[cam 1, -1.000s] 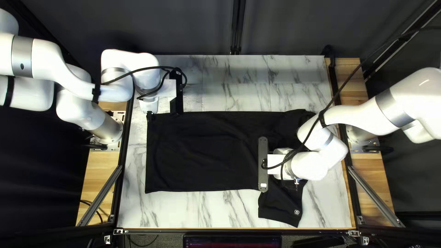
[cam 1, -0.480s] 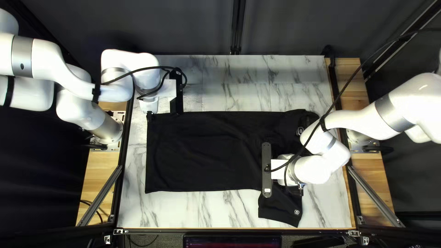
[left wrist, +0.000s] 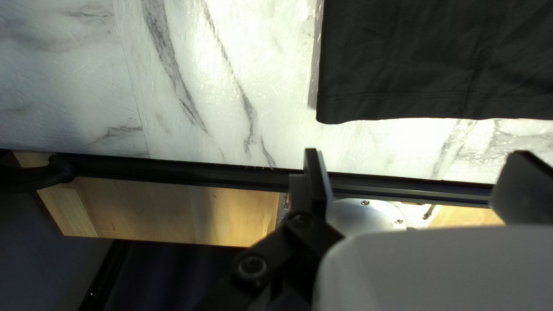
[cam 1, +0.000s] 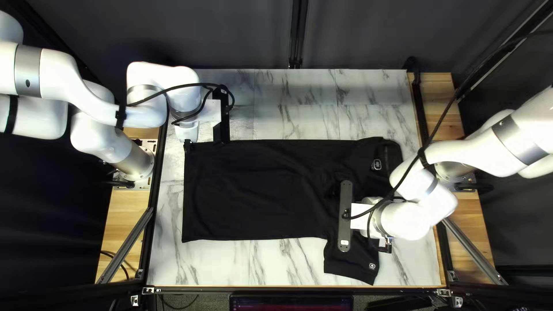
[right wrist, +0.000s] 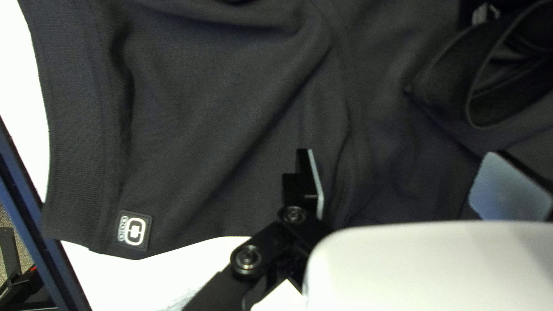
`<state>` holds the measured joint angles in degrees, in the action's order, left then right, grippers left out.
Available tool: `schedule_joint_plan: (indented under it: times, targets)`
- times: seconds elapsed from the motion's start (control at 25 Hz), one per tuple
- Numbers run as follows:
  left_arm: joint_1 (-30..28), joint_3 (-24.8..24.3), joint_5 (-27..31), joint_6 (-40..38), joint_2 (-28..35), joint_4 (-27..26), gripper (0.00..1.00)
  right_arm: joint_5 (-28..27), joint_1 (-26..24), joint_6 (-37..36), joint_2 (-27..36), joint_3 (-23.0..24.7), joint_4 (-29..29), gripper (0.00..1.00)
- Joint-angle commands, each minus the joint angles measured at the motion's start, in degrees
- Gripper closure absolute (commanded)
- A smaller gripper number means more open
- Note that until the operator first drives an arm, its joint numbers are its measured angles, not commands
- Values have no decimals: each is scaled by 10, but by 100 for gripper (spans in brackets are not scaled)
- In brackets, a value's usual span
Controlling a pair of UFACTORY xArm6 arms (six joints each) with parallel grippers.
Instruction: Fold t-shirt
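The right end effector (cam 1: pixel 385 245) has its two fingers spread apart over the black shirt (cam 1: pixel 253 190), by one sleeve (cam 1: pixel 348 262). The left end effector (cam 1: pixel 187 138) is spread wide too, near a corner of the shirt's bottom. The shirt lies on the counter (cam 1: pixel 219 265), with a small badge (cam 1: pixel 371 266) on that sleeve. Behind hangs a dark curtain (cam 1: pixel 363 34).

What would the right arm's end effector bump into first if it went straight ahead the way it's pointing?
Probably the black shirt, near its sleeve seam: my right end effector points down at it, though the gap is unclear.
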<state>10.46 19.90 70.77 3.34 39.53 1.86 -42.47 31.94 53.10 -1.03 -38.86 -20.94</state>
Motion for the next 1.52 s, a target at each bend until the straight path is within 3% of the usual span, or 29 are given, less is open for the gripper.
schedule_joint_plan:
  times: [0.04,0.36,0.88,0.92,0.96,1.24,1.52]
  targets:
    - [0,0,0,0,0,0,0,-6,-29,35,-17,-2,-22,0]
    - [0,0,0,0,0,0,0,-77,-38,121,-24,-32,-44,0]
    - [0,0,0,0,0,0,0,23,-82,162,-56,-11,-70,0]
    - [0,0,0,0,0,0,0,25,-82,165,-53,-9,-73,17]
    - [0,0,0,0,0,0,0,27,-81,172,-49,-5,-79,100]
    - [0,0,0,0,0,0,0,-21,-51,181,-33,-20,-74,100]
    - [0,0,0,0,0,0,0,-63,-54,56,-3,-35,-16,100]
